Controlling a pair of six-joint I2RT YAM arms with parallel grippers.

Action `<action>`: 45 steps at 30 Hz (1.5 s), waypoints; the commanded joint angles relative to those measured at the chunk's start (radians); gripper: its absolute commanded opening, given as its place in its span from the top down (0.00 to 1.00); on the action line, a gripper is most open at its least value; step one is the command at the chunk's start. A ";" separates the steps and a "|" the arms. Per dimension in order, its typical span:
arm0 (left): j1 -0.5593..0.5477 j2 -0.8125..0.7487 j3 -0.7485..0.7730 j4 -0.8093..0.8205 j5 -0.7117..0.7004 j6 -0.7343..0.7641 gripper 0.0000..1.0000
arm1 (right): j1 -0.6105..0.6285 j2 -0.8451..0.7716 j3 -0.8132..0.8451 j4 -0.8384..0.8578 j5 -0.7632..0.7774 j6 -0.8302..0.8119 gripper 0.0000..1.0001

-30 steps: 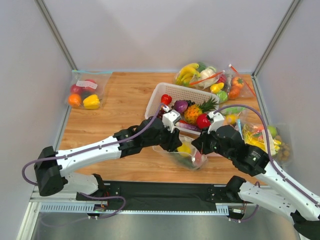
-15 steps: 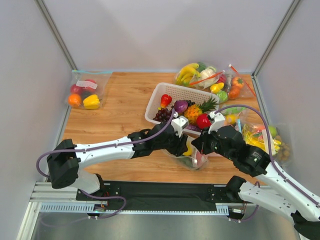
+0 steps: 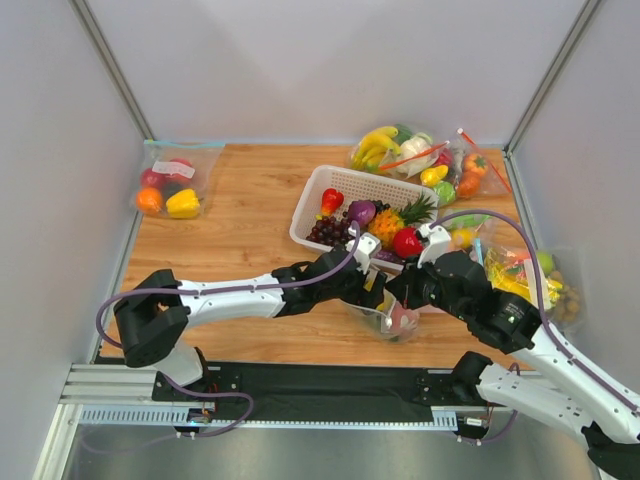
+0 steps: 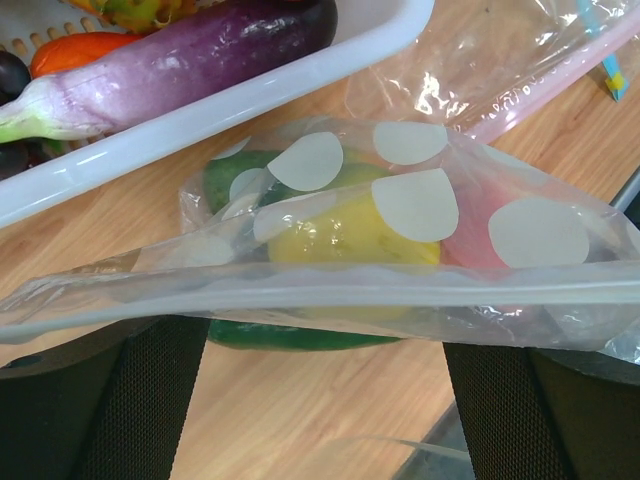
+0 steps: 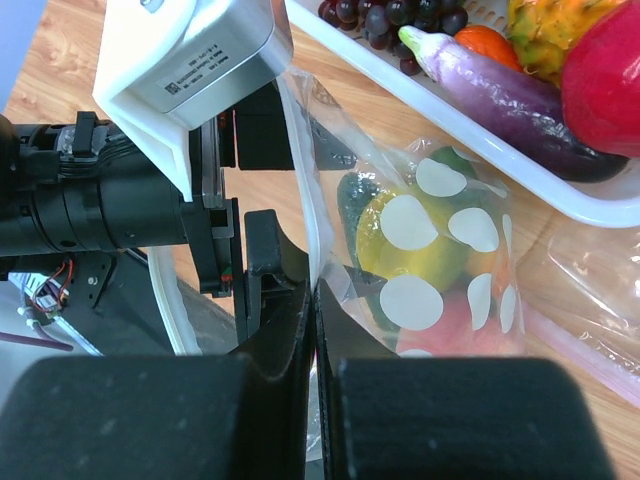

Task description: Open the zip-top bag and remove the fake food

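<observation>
The zip-top bag (image 3: 392, 318), clear with white dots, lies just in front of the white basket (image 3: 318, 190). Through the bag (image 4: 420, 300) I see the fake food: a yellow fruit (image 4: 340, 235), a dark green cucumber (image 4: 290, 337) and a pink peach (image 4: 470, 245). My right gripper (image 5: 314, 290) is shut on the bag's top edge (image 5: 305, 170) and holds it up. My left gripper (image 4: 320, 380) is wide open at the bag's mouth strip, both fingers on the same side, gripping nothing. From above, the left gripper (image 3: 372, 290) and the right gripper (image 3: 402, 293) meet at the bag.
The basket (image 4: 250, 100) holds a purple eggplant (image 4: 170, 65), grapes, a pineapple and red fruits. A blue-strip bag (image 3: 170, 185) lies back left. Red-strip bags (image 3: 415, 152) sit back right. Another filled bag (image 3: 530, 275) is by the right wall.
My left arm has reached further right to the bag, and its jaws have gone from partly closed to wide open. The right gripper has kept its grip on the bag's edge.
</observation>
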 commanded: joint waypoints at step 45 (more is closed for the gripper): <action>-0.007 -0.134 -0.060 0.092 0.300 0.045 0.83 | 0.009 -0.041 -0.019 0.032 0.100 0.041 1.00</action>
